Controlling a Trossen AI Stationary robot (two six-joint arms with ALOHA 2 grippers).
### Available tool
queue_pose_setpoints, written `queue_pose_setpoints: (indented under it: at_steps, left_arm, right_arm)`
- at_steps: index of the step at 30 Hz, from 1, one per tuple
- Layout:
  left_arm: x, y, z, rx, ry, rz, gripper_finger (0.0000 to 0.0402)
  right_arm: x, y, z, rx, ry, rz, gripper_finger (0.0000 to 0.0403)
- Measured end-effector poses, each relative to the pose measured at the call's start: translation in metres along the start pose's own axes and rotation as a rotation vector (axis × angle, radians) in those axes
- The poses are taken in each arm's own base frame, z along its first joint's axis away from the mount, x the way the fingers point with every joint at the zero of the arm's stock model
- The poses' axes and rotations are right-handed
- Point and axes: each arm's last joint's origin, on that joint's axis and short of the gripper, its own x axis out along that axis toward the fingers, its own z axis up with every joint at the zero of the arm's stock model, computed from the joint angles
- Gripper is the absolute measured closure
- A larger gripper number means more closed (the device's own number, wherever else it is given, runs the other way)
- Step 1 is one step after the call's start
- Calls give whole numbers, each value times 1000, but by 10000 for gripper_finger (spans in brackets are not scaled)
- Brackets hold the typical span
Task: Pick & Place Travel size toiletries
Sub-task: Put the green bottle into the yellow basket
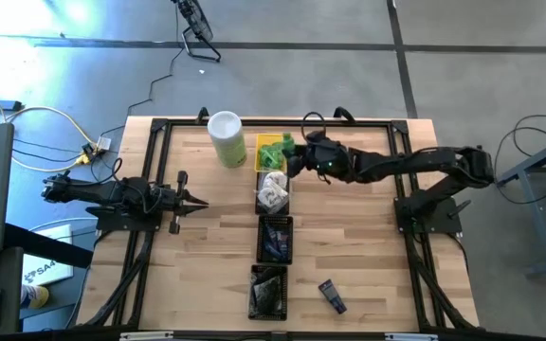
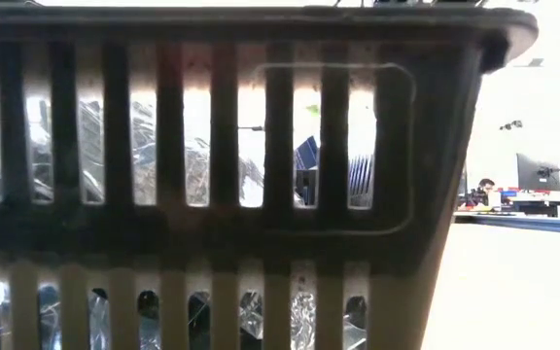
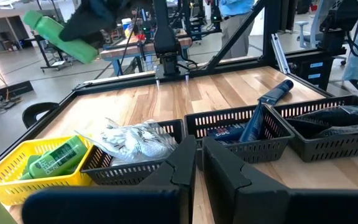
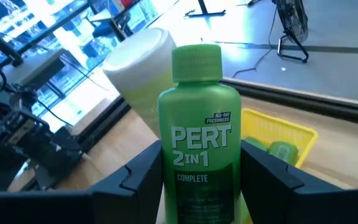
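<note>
The pale butcher-block wooden counter (image 1: 207, 242) sits inside a black metal frame on a grey concrete floor, with loose cables trailing off its left side. Level across the counter, a black slotted plastic basket wall (image 2: 212, 175) fills nearly the whole low view; past its edge a person sits at a far desk with monitors. Down the middle of the counter runs a row of small trays: a yellow slotted plastic tray (image 1: 271, 152) farthest back, then three black slotted plastic trays (image 1: 275, 237) toward the front edge.

The right gripper (image 1: 292, 152) hangs over the yellow tray, clenched on a bright green plastic bottle (image 4: 197, 155) that is tipped well over between its two dark fingers (image 4: 138, 177). The bottle has a ribbed green screw cap and white lettering reading PERT 2 IN 1 COMPLETE. To the left of it rises a tall pale-green canister with a white lid (image 1: 227, 139). Below the gripper, more green bottles (image 3: 58, 158) lie on their sides in the yellow tray. White crinkly clear-wrapped pieces (image 3: 132, 140) fill the next tray, and a dark blue tube (image 3: 266, 109) leans out of the one after. A dark blue flat packet (image 1: 331, 296) lies loose on the wood, well apart from both grippers.

The left gripper (image 1: 197, 200) waits at the counter's left, fingers closed together on nothing.
</note>
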Motion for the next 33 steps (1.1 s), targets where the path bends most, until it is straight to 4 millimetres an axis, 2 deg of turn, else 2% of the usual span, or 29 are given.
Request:
queue_pose_setpoints:
  at_steps: [4, 7, 13, 18, 22, 28, 33]
  left_arm:
    - [0, 0, 0, 0, 0, 0, 378]
    - [0, 0, 0, 0, 0, 0, 378]
    - [0, 0, 0, 0, 0, 0, 378]
    - [0, 0, 0, 0, 0, 0, 378]
    - [0, 0, 0, 0, 0, 0, 378]
    - [0, 0, 0, 0, 0, 0, 378]
    - [0, 0, 0, 0, 0, 0, 378]
  right_arm:
    - [3, 0, 4, 17, -35, 21, 229]
    - [10, 5, -1, 27, -63, 48, 229]
    - [38, 16, -18, 12, -40, 52, 229]
    - [62, 30, -18, -10, -26, 67, 229]
    - [77, 38, -17, -81, 55, 8, 229]
    - [88, 25, -3, -127, 135, -121, 229]
    - [95, 2, 7, -137, 174, -180, 229]
